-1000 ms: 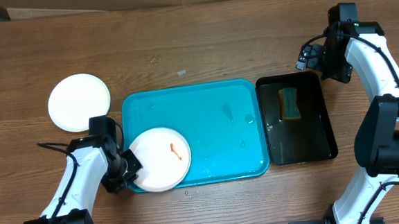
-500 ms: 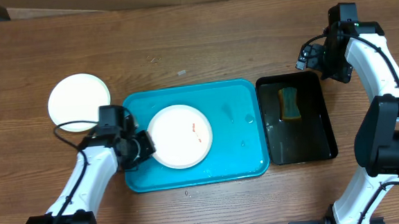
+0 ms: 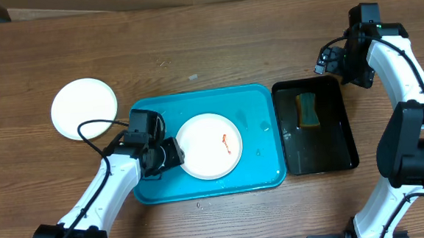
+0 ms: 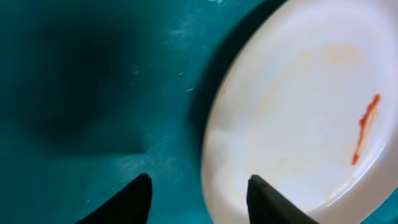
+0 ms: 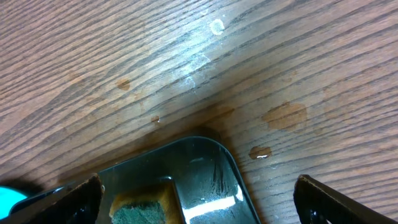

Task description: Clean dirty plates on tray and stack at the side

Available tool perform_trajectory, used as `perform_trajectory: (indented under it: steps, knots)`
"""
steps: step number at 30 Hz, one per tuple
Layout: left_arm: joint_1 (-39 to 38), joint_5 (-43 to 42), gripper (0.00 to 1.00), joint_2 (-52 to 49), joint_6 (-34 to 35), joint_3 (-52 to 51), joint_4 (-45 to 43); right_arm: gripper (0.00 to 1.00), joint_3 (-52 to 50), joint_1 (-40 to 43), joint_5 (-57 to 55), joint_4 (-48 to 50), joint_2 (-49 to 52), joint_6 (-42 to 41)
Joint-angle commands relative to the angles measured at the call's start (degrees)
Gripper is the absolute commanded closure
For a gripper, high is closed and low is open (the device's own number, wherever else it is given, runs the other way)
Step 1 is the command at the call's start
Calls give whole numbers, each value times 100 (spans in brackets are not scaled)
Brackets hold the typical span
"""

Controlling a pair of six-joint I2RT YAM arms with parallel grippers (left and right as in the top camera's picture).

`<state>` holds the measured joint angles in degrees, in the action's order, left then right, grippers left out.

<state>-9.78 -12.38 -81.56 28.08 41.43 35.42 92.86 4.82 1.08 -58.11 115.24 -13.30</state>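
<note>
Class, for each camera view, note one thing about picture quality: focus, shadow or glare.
Overhead: evenly lit and sharp, the smeared plate and teal tray crisp. Left wrist: plate close and soft-focused, with a broad dark shadow across the tray. Right wrist: wood table grain sharp, bright glare streaks on the black tray.

On the teal tray [image 4: 93, 93], the smeared white plate [image 4: 298, 112] runs blurred off the left wrist view's right and bottom edges. Of the left gripper [image 4: 199, 180], only fingertips [image 4: 134, 199] show. Right of the tray, the sponge [image 5: 140, 208] is cropped by the right wrist view's bottom edge.

Table [image 3: 193, 46]: teal tray [image 3: 255, 157], black tray [image 3: 324, 150], plate [image 3: 84, 108]
</note>
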Motion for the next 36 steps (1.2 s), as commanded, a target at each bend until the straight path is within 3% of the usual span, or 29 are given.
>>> perform_trajectory:
  steps: [1, 6, 9, 19, 36]
  knots:
    - [-15, 623, 46, -103, -286, 693, 380, 0, 85, -17, -37, 22, -103, -24]
    - [-15, 656, 46, -391, -629, 1281, 782, 0, 85, -17, -37, 22, -103, -24]
    - [-17, 643, 57, -647, -625, 1283, 730, 0, 85, -17, -37, 22, -103, -24]
    - [-74, 275, 67, -1672, -629, 1283, 518, 0, 85, -17, -37, 24, -103, -24]
    - [-92, 223, 76, -1818, -625, 1172, 24, 0, 85, -17, -37, 24, -103, -24]
